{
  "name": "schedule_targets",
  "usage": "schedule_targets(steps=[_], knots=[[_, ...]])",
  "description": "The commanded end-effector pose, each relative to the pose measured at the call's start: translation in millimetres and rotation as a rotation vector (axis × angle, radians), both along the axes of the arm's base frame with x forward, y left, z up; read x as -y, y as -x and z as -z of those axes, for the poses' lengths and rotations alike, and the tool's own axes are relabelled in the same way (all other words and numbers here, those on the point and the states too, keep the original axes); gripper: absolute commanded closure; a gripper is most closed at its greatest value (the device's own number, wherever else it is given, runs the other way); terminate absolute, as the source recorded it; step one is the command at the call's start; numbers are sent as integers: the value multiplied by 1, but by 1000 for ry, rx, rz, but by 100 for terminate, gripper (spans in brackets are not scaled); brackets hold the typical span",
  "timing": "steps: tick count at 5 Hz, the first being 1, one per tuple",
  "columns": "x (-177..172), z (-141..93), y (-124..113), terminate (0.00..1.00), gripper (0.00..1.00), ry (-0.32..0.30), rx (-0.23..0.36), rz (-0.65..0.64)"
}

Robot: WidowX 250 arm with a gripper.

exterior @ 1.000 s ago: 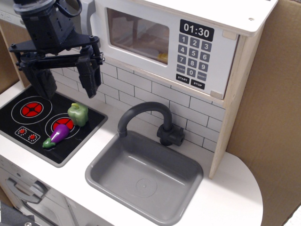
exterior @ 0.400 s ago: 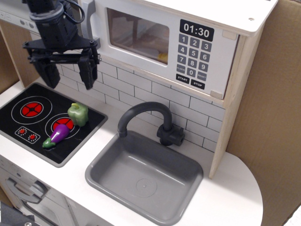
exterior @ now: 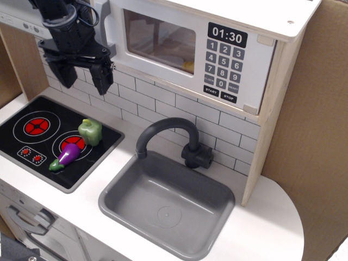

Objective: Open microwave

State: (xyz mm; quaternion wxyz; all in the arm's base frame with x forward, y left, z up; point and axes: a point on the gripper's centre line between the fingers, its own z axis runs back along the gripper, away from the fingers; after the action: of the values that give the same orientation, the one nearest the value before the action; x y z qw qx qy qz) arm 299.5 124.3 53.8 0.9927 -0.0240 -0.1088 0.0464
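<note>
The microwave (exterior: 206, 51) sits at upper centre in a pale plywood body, with a white door and clear window (exterior: 159, 41), a grey keypad and a black display reading 01:30. The door is shut. Its grey bar handle (exterior: 106, 24) stands upright at the door's left edge. My black gripper (exterior: 84, 76) hangs just left of and below the handle, in front of the tiled wall, its two fingers pointing down and spread apart with nothing between them. It is close to the handle; I cannot tell whether it touches.
A black stovetop (exterior: 51, 138) with red burners lies at the left, with a green pepper (exterior: 90, 132) and a purple eggplant (exterior: 67, 156) on it. A grey sink (exterior: 166, 204) with a dark faucet (exterior: 166, 136) is at centre. A cardboard wall (exterior: 315, 141) stands at right.
The gripper has come down and moved right toward the microwave handle, and its fingers have drawn somewhat closer together. The microwave door has not moved.
</note>
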Motion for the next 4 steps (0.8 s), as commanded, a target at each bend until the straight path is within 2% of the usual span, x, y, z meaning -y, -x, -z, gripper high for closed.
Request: schedule_targets(steps=[1,3,4], knots=[[-12,-38,-47,0,0,-56,121,39],[-30,-47,-70,0,0,-65,138,-11],[-31,-51,-75,0,0,-44,140,23]])
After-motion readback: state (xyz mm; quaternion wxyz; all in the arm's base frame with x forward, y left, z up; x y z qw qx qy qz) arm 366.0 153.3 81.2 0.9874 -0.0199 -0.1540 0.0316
